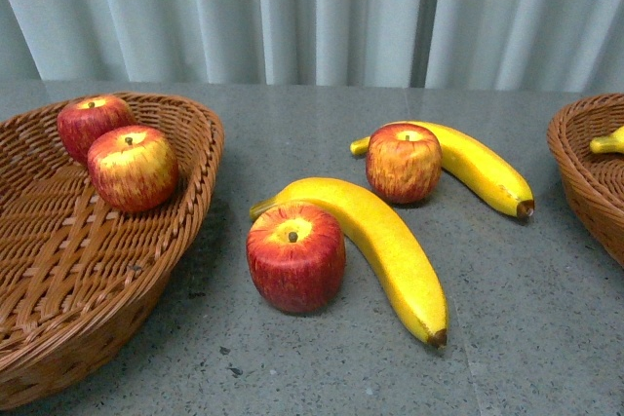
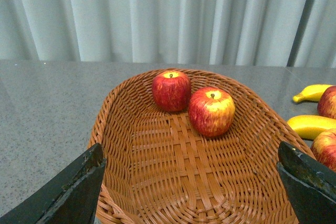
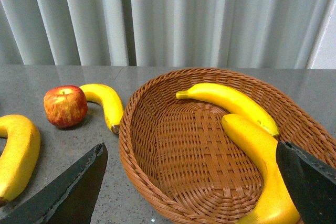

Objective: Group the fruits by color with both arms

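**Front view, mid-sort.** L basket [image 1: 58, 270] at 9 o'clock holds two apples [image 1: 133, 168], touching each other. R basket [image 1: 585, 172] at 3 o'clock shows only one yellow tip here; in the R wrist view you see two bananas [image 3: 226, 98] lying in it.

Four fruits lie loose on the table [image 1: 546, 338]:
- near apple [image 1: 295, 256] at ctr
- near banana [image 1: 390, 241], curving round it from 12 to 4 o'clock, touching or just beside
- far apple [image 1: 404, 163], at 1 o'clock of the near one
- far banana [image 1: 483, 170], close behind the far apple

L gripper [image 2: 191, 153]: fingers wide apart, nothing btwn them, over the L basket. R gripper [image 3: 191, 149]: likewise spread and empty, over the R basket.

Judged step: approx. half done, both arms btwn picks. Next you'd prob. send the L arm toward 3 o'clock for the near apple and the R arm toward 9 o'clock for the far banana. Take the apple from above, since the banana crowds its far side. Grip the banana across mid-length w/o nudging the far apple, which could roll
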`<control>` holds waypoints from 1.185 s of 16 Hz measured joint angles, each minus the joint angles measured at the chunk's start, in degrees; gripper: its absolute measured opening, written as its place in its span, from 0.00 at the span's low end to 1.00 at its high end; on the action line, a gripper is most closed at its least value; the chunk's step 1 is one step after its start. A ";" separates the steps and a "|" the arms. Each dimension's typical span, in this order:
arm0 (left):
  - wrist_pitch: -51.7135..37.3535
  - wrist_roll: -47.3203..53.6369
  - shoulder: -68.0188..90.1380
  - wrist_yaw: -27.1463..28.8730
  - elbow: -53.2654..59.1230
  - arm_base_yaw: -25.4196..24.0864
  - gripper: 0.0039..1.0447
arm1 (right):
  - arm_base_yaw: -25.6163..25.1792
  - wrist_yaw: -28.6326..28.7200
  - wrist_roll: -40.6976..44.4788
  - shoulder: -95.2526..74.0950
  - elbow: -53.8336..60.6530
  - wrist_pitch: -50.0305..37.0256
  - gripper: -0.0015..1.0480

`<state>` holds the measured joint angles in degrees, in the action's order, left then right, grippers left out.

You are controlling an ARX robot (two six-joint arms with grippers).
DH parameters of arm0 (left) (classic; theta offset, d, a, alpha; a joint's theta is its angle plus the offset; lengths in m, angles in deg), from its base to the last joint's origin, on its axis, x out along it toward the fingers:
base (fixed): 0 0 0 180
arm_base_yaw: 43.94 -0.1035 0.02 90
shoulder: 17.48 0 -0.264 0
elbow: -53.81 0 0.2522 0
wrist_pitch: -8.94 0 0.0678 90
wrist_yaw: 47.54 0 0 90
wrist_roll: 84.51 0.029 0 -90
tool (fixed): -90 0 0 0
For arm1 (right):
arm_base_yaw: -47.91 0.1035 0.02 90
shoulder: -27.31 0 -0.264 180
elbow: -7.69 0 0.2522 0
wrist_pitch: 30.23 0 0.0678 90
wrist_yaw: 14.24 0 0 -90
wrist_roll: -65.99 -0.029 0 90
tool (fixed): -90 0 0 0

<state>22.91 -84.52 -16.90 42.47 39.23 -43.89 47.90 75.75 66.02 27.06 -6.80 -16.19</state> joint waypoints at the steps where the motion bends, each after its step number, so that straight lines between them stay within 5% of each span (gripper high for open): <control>1: 0.00 0.02 0.00 0.00 0.00 0.00 0.94 | 0.00 0.02 0.00 0.00 0.00 0.00 0.94; 19: 0.00 0.00 0.00 0.00 0.00 0.00 0.94 | 0.00 0.00 0.00 0.00 0.00 0.00 0.94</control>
<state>22.91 -84.52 -16.90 42.47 39.23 -43.89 47.90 75.75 66.02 27.06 -6.80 -16.19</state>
